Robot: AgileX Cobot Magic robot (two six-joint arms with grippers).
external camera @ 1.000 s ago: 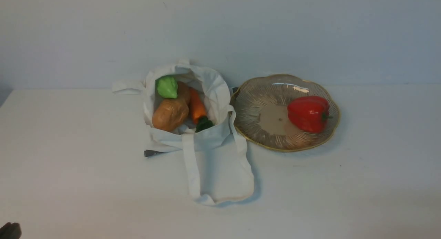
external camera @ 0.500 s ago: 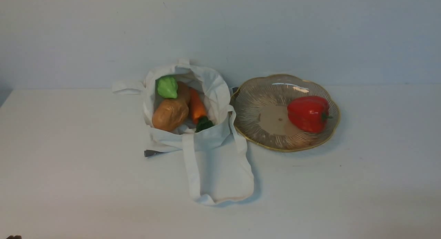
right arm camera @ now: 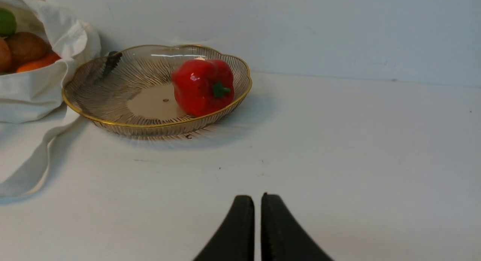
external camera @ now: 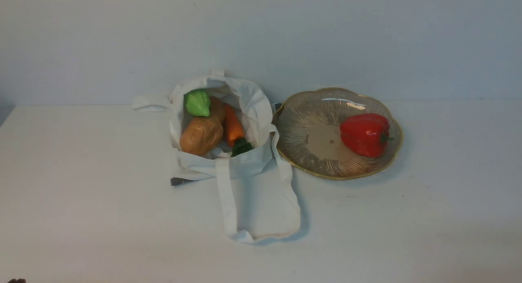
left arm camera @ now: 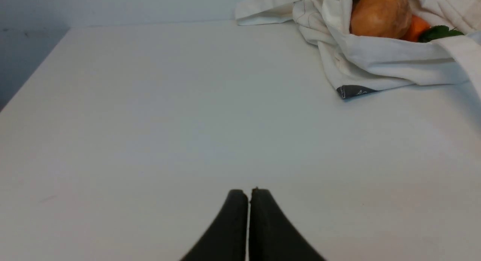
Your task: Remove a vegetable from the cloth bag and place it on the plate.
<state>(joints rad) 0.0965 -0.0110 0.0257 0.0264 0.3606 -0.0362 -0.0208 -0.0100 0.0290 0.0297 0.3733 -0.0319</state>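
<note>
Red Pepper Sits in Glass Plate

The red pepper (external camera: 365,135) lies inside the glass plate (external camera: 326,164), against its right side in the front view, green stem facing away from the bag. The cloth bag (external camera: 248,164) stands just left of the plate, holding a green vegetable (external camera: 198,103), brown potatoes (external camera: 202,135) and an orange carrot (external camera: 233,126); one strap trails onto the desk (external camera: 102,173) in front.

Only the right wrist view shows the plate's ribbed outer wall, and there the right claw (right arm camera: 257,196) is clenched, well apart from the plate. The left wrist view reveals lettering on the bag's dark tag (left arm camera: 355,91), unreadable in the front view; the left claw (left arm camera: 249,191) is clenched too, away from the plate, holding nothing.
</note>
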